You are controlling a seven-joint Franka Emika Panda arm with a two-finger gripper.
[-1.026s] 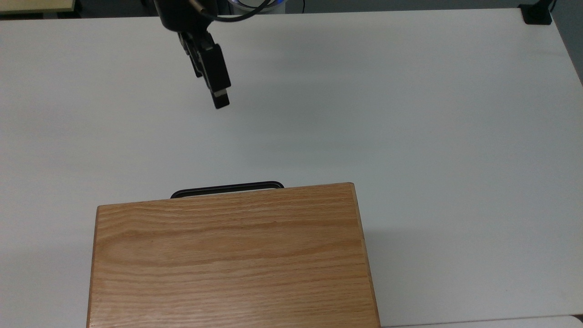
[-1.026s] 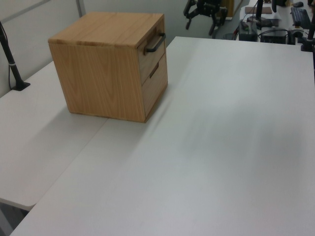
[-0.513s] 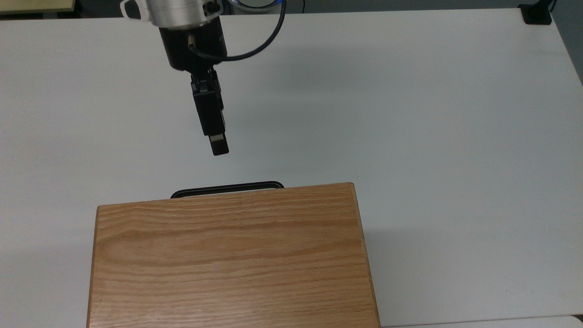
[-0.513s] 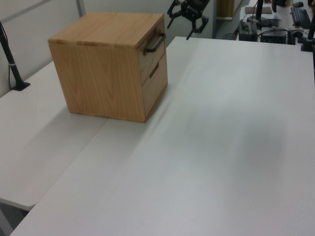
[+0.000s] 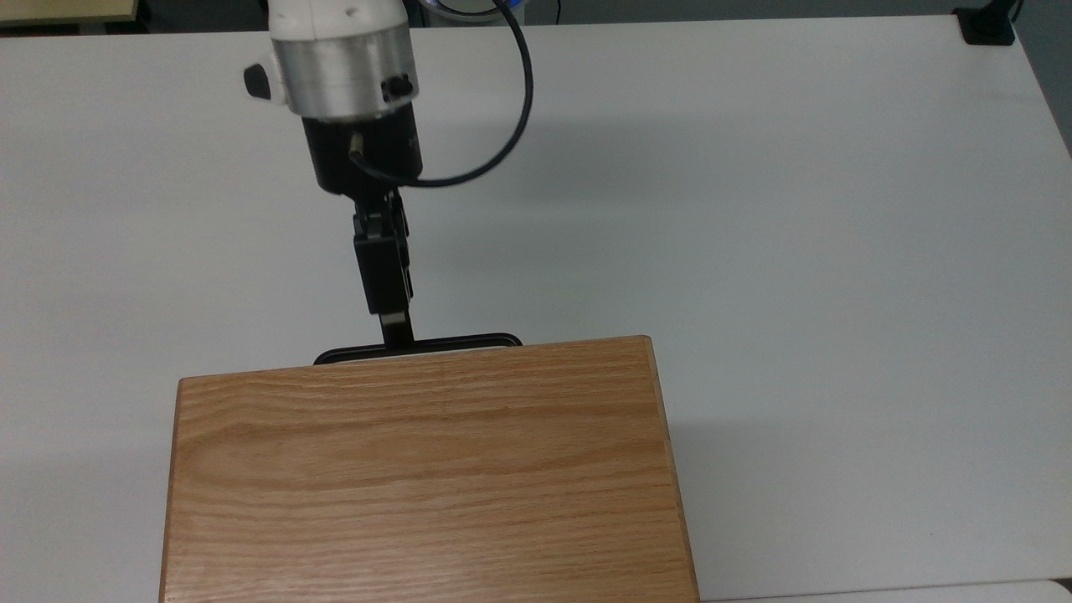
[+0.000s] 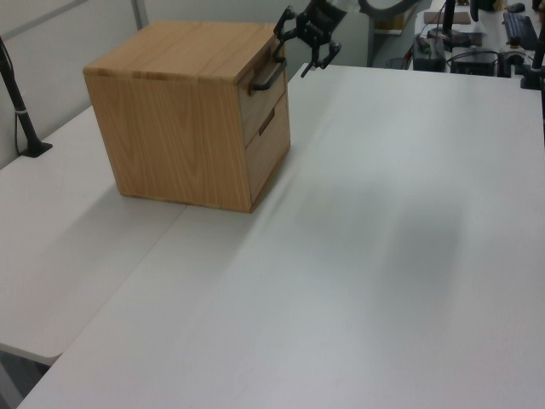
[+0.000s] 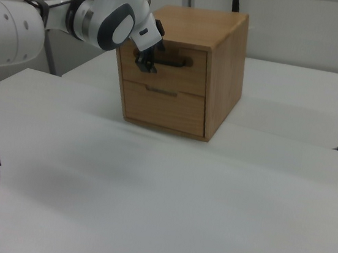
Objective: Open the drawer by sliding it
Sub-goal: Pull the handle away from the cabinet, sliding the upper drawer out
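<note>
The oak cabinet (image 5: pixel 427 469) stands on the white table. Its upper drawer (image 7: pixel 190 78) sits flush in the cabinet front, and its black bar handle (image 5: pixel 419 345) (image 6: pixel 266 77) (image 7: pixel 172 59) sticks out past the top edge. My gripper (image 5: pixel 397 327) (image 6: pixel 294 53) (image 7: pixel 151 58) is open, with the fingers spread one above the other. It has come up to the handle just left of the bar's middle in the top view. The handle is not gripped, and whether the fingers touch it is unclear.
A second drawer (image 7: pixel 165 109) lies below the upper one. The arm's black cable (image 5: pixel 511 126) loops beside the wrist. A black clamp post (image 6: pixel 19 98) stands at the left view's left, and a black mount (image 5: pixel 988 25) sits at the table's far corner. Open white tabletop (image 5: pixel 796 251) surrounds the cabinet.
The arm has travelled across the table toward the cabinet, bringing the gripper from well away to the drawer handle. The fingers stay spread and the drawer has not moved.
</note>
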